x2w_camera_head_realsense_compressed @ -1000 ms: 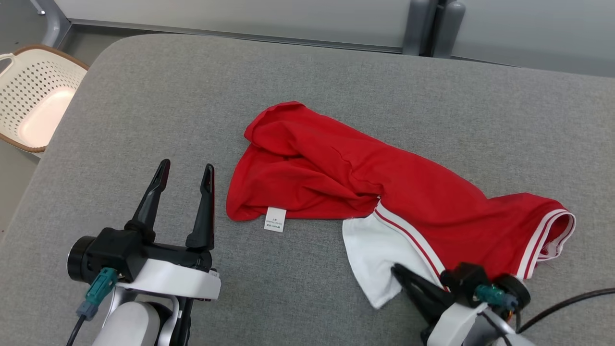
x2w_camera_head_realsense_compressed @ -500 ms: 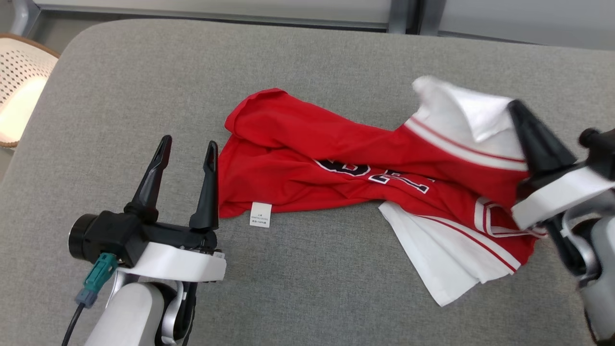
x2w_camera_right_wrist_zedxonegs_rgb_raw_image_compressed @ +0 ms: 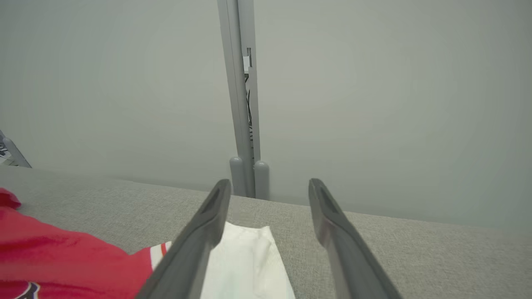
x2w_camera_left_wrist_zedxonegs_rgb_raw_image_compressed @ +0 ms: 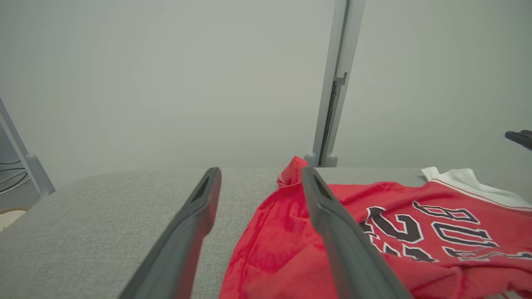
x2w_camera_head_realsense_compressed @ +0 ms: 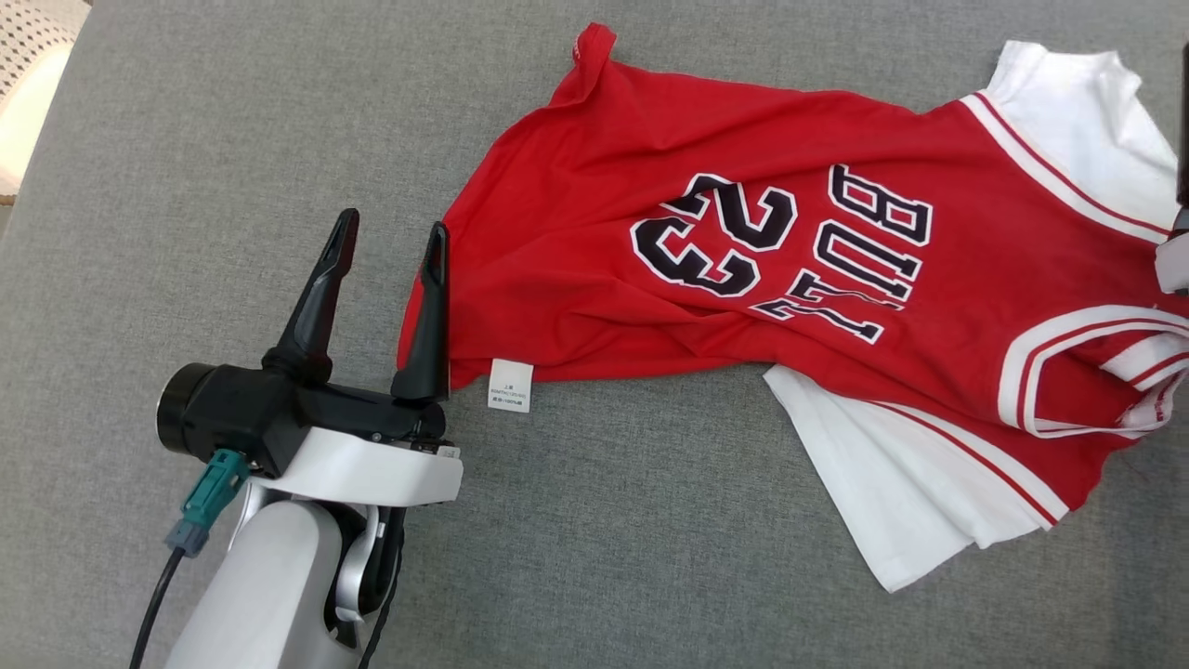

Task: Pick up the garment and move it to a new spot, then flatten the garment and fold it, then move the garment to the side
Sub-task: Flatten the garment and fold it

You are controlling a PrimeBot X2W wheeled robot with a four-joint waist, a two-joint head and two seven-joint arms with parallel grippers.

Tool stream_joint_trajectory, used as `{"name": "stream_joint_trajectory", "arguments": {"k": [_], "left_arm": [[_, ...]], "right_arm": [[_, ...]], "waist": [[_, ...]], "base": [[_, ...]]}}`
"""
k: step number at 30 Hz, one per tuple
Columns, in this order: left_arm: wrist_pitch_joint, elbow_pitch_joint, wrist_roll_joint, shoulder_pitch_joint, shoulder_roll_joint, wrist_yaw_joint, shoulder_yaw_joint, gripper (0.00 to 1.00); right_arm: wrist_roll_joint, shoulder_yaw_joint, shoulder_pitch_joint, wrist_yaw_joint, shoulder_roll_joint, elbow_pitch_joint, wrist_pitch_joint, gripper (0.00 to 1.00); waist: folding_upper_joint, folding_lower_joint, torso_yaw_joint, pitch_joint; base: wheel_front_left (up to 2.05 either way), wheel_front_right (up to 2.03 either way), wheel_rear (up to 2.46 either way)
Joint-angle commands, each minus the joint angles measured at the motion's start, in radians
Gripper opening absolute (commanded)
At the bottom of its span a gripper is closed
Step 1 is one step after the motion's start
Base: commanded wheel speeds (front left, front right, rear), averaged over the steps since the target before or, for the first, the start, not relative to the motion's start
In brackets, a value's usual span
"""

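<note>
The red jersey (x2w_camera_head_realsense_compressed: 594,177) with white sleeves lies spread on the grey padded surface (x2w_camera_head_realsense_compressed: 214,139), its black number and lettering facing up. My left gripper (x2w_camera_head_realsense_compressed: 392,225) is open just left of the jersey's hem, its right finger beside the red edge (x2w_camera_left_wrist_zedxonegs_rgb_raw_image_compressed: 282,232), with nothing between the fingers. My right gripper (x2w_camera_right_wrist_zedxonegs_rgb_raw_image_compressed: 268,185) is open above the far white sleeve (x2w_camera_right_wrist_zedxonegs_rgb_raw_image_compressed: 245,257), holding nothing. A dark sliver of that gripper sits at the head view's right edge, and its tip (x2w_camera_left_wrist_zedxonegs_rgb_raw_image_compressed: 519,138) also appears in the left wrist view.
A white care tag (x2w_camera_head_realsense_compressed: 511,385) sticks out at the hem near my left gripper. A perforated cream basket (x2w_camera_head_realsense_compressed: 28,37) stands off the surface's far left corner. A grey wall and post (x2w_camera_right_wrist_zedxonegs_rgb_raw_image_compressed: 243,104) rise behind the surface. Bare grey padding stretches along the front.
The camera has tilted down. My right gripper has let go of the white sleeve it was lifting, and the jersey now lies opened out with its print up. The left gripper stays open.
</note>
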Motion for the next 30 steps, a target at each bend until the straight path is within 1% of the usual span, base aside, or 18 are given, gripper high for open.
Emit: {"name": "stream_joint_trajectory", "arguments": {"k": [1,4,6,11,17,20,21,22,27,28,30], "left_arm": [[-0.006,0.005,0.002,-0.006,0.004,-0.007,0.010,1.00],[-0.007,0.013,0.008,0.016,0.011,-0.004,0.022,1.00],[-0.008,0.015,0.010,0.030,0.015,-0.002,0.029,1.00],[-0.008,0.024,0.006,0.076,0.037,0.005,0.042,1.00],[-0.002,0.031,-0.007,0.145,0.059,0.019,0.059,1.00],[0.007,0.029,-0.016,0.179,0.072,0.026,0.066,1.00],[0.010,0.025,-0.019,0.201,0.079,0.029,0.071,1.00],[0.014,0.021,-0.021,0.211,0.083,0.031,0.073,1.00],[0.028,0.011,-0.032,0.262,0.100,0.040,0.080,1.00],[0.028,0.011,-0.032,0.262,0.100,0.040,0.080,1.00],[0.034,0.005,-0.037,0.280,0.104,0.047,0.082,1.00]], "right_arm": [[-0.014,0.004,0.001,0.000,0.006,0.011,-0.036,1.00],[-0.034,0.006,0.046,0.000,0.021,0.006,-0.093,1.00],[-0.041,0.006,0.081,0.000,0.033,-0.021,-0.116,1.00],[-0.057,-0.022,0.235,0.000,0.073,-0.148,-0.137,1.00],[-0.087,-0.079,0.457,0.000,0.145,-0.331,-0.084,1.00],[-0.101,-0.100,0.555,0.000,0.187,-0.426,-0.046,1.00],[-0.101,-0.109,0.614,0.000,0.214,-0.483,-0.023,1.00],[-0.108,-0.119,0.639,0.000,0.223,-0.510,-0.013,1.00],[-0.129,-0.135,0.747,0.000,0.274,-0.611,0.035,1.00],[-0.129,-0.135,0.747,0.000,0.274,-0.611,0.035,1.00],[-0.134,-0.138,0.781,0.000,0.296,-0.640,0.049,1.00]], "waist": [[0.0000,0.0000,-0.012,-0.013],[0.0000,0.0000,-0.030,-0.040],[0.0000,0.0000,-0.043,-0.059],[0.0000,0.0000,-0.075,-0.122],[0.0000,0.0000,-0.108,-0.200],[0.0000,0.0000,-0.121,-0.234],[0.0000,0.0000,-0.130,-0.255],[0.0000,0.0000,-0.134,-0.264],[0.0000,0.0000,-0.154,-0.310],[0.0000,0.0000,-0.154,-0.310],[0.0000,0.0000,-0.160,-0.323]], "base": [[0.00,0.00,0.00],[0.00,0.00,0.00],[0.00,0.00,0.00],[0.00,0.00,0.00],[0.00,0.00,0.00],[0.00,0.00,0.00],[0.00,0.00,0.00],[0.00,0.00,0.00],[0.00,0.00,0.00],[0.00,0.00,0.00],[0.00,0.00,0.00]]}}
